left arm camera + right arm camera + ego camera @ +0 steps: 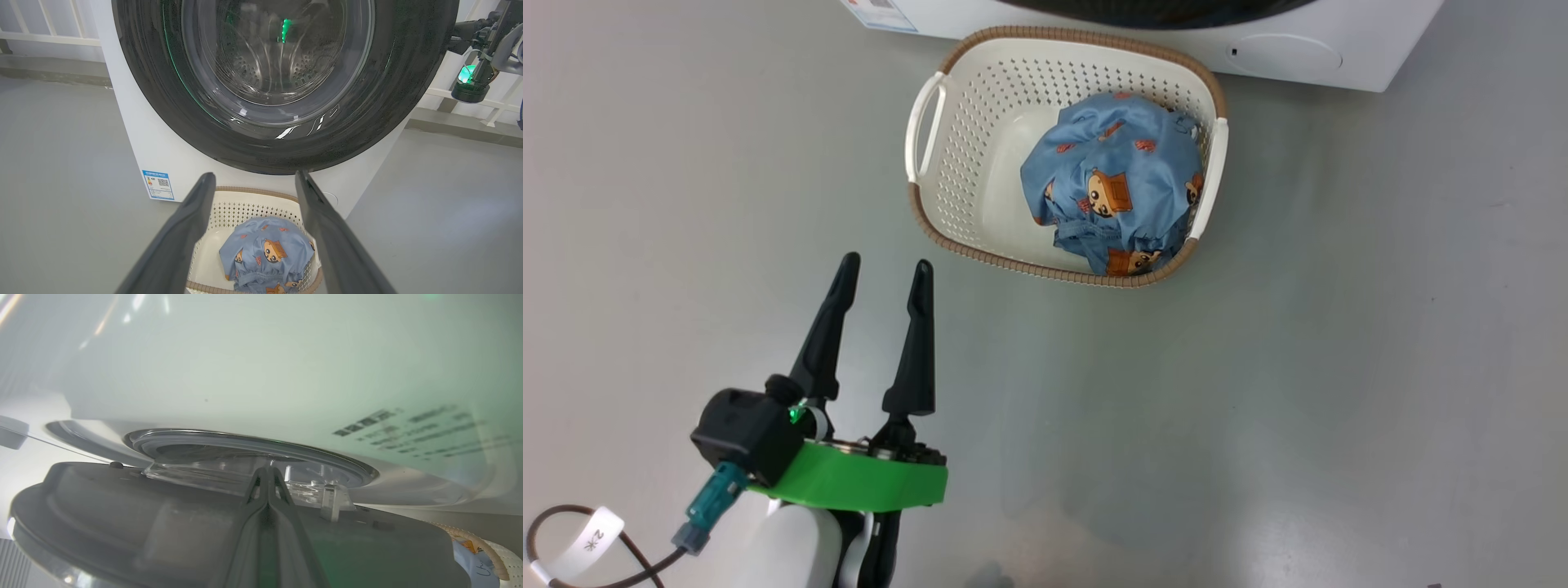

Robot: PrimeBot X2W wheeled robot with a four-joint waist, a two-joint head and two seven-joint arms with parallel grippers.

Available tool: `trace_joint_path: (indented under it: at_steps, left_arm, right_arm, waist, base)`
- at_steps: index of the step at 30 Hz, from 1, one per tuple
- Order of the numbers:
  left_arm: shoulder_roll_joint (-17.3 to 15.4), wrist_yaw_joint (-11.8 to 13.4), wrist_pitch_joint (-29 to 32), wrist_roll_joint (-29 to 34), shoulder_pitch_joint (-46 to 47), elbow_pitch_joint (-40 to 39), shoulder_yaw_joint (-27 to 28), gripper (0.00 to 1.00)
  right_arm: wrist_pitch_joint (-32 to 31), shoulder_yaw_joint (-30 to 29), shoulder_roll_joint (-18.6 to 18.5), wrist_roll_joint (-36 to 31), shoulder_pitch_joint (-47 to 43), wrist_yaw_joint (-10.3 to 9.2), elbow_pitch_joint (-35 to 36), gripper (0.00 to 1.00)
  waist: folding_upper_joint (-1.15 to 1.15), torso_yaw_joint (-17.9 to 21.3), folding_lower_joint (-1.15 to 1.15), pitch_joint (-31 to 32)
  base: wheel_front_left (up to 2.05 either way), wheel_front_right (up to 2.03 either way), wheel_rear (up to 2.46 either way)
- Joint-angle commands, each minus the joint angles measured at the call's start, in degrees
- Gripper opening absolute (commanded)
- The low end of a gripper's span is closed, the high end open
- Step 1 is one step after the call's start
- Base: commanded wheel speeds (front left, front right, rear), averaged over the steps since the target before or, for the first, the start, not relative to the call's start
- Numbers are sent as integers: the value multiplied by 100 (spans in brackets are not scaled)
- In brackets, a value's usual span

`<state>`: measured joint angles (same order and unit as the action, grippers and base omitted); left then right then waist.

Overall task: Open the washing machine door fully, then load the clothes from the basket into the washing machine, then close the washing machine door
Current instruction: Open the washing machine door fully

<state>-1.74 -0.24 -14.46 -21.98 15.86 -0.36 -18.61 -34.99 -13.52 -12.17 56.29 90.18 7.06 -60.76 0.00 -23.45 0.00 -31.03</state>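
- Left claw (886,263): at 7 o'clock of the head view, above the grey floor (1258,408); two long dark fingers spread wide, tips pointing to 12 o'clock; nothing between them, nothing touched.
- Right claw (267,470): fingers pressed together into a single point, jaws fully closed; nothing gripped; the tips lie in the gap between the door and the machine front, pointing at the glass bowl; whether they touch the door cannot be told.
- Washing machine (1388,41): white, boxy; lower front at 12 o'clock of the head view; blue energy sticker (158,184) at 8 o'clock of the left wrist view; round cap (1282,53) low on the front, at 1 o'clock of the head view.
- Washing machine door (155,81): wide glossy black rim, clear glass centre; perforated steel drum (245,69) seen through it; at 12 o'clock of the left wrist view; in the right wrist view its grey inner face stands a little off the white front; ajar, not fully open.
- Basket (980,147): cream, perforated, brown woven-look rim, two side handles; on the floor just before the machine; at 1 o'clock from the left claw, apart from it.
- Clothes (1115,188): one bundle of blue fabric printed with orange-brown bears; inside the basket, toward its 3 o'clock side, against the wall by that handle.
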Motion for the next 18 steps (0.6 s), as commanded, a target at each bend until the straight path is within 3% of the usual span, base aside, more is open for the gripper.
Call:
trace_joint_path:
  at_steps: [1, 18]
  left_arm:
    - [-114, 38, -54, -38, 116, -129, 203, 100]
    - [-114, -6, -54, 101, 14, -66, 398, 100]
  right_arm:
    - [-325, 130, 460, 81, -44, 43, 179, 0]
    - [-2533, 106, 421, 271, -1155, 43, 1098, 0]
  waist:
    - [0, 14, 0, 29]
    - [0, 178, 0, 331]
  base:
    - [0, 0, 0]
    - [0, 0, 0]
